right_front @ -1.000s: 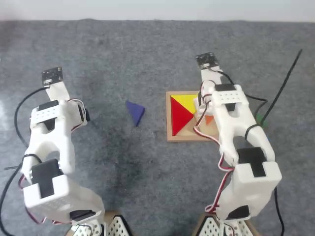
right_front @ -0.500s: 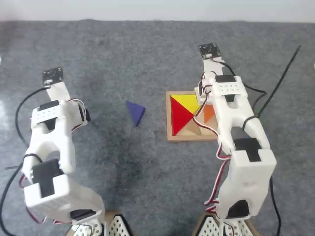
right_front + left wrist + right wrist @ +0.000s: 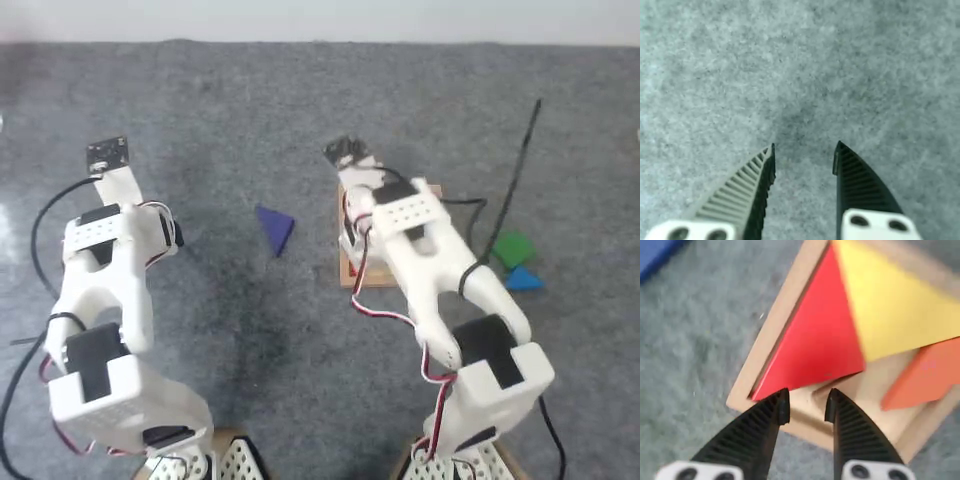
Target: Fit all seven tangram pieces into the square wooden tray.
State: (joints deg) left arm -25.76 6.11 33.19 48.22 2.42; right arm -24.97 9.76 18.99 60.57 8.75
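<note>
The square wooden tray (image 3: pixel 771 351) holds a red triangle (image 3: pixel 816 347), a yellow triangle (image 3: pixel 892 307) and an orange piece (image 3: pixel 926 371). My right gripper (image 3: pixel 807 407) hangs open and empty just above the tray's edge beside the red triangle's corner. In the high view the right arm (image 3: pixel 410 225) covers most of the tray (image 3: pixel 345 272). A dark blue triangle (image 3: pixel 275 227) lies on the carpet left of the tray, and its corner (image 3: pixel 655 252) shows in the right wrist view. My left gripper (image 3: pixel 805 152) is open over bare carpet.
A green piece (image 3: pixel 513 247) and a small blue triangle (image 3: pixel 524 280) lie on the grey carpet right of the tray. The left arm (image 3: pixel 100 260) stands far left. A black cable (image 3: pixel 520 165) runs behind the right arm.
The right arm has swung left across the tray, covering most of it and uncovering the green and small blue pieces on the right. The left arm has not moved.
</note>
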